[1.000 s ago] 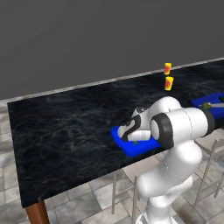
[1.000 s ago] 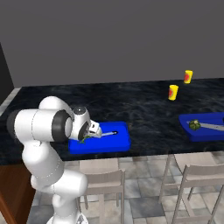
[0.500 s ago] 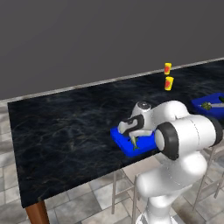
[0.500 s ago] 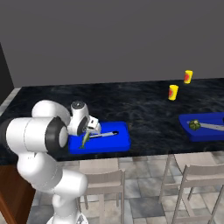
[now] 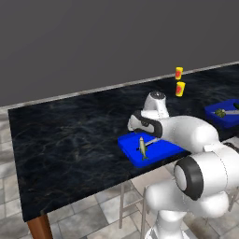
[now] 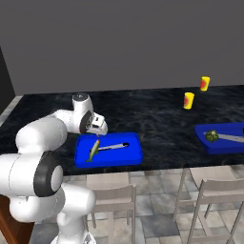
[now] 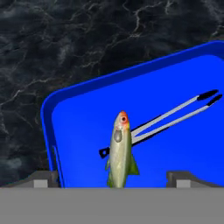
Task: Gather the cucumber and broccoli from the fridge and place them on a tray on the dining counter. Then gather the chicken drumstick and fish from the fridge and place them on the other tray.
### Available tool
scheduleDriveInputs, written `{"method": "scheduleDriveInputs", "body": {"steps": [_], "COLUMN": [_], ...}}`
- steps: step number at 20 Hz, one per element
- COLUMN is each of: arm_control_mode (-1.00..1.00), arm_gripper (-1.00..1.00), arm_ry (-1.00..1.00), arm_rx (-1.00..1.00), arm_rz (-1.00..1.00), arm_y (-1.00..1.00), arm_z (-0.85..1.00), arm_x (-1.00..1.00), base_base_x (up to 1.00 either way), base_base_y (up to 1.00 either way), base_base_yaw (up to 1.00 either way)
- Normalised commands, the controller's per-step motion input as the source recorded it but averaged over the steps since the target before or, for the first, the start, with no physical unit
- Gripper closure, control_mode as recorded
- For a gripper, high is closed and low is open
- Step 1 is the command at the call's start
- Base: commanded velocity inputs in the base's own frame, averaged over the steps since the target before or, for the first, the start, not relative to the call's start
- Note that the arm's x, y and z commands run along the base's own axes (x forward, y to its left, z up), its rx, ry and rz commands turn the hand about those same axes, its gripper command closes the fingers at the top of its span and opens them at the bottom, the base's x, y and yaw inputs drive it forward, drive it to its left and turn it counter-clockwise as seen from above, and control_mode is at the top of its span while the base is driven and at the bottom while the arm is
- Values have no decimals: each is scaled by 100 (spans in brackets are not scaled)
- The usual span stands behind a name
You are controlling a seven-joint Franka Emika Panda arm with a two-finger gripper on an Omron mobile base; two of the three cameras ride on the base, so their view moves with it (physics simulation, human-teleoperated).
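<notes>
The fish (image 7: 119, 151), olive-backed with a pale belly, lies on a blue tray (image 7: 83, 127) beside a thin grey utensil (image 7: 170, 116). My gripper (image 7: 113, 178) hangs open just above it, one finger on each side and apart from it. From the sides, the gripper (image 6: 97, 126) (image 5: 140, 125) hovers over the fish (image 6: 93, 150) (image 5: 142, 147) on the near tray (image 6: 121, 155) (image 5: 128, 144), which rests on the dining counter (image 5: 70, 135). The broccoli (image 6: 211, 136) (image 5: 219, 112) sits on the other tray (image 6: 224, 145) (image 5: 227, 120). The cucumber shows partly there too; the chicken drumstick and fridge are out of view.
Two yellow cups (image 6: 189, 100) (image 6: 204, 83) stand toward the far edge of the counter. Grey chairs (image 6: 112, 202) (image 6: 214, 190) are tucked under its near edge. A brown wooden leg (image 5: 39, 226) holds up the left corner.
The gripper has gone from shut on the fish to open, and the fish now lies on the blue tray. The arm has lifted so the hand sits higher over the tray's left part.
</notes>
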Motion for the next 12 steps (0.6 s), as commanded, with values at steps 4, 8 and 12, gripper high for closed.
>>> {"method": "scheduleDriveInputs", "body": {"steps": [4,8,12], "arm_control_mode": [-100,-100,-100], "arm_gripper": [-100,-100,-100], "arm_ry": [11,10,10], "arm_rx": [0,0,0], "arm_rz": [0,0,0], "arm_y": [10,14,7], "arm_z": [73,65,63], "arm_x": [-46,-70,-83], "base_base_x": [0,0,0], "base_base_y": [0,0,0], "base_base_yaw": [0,0,0]}}
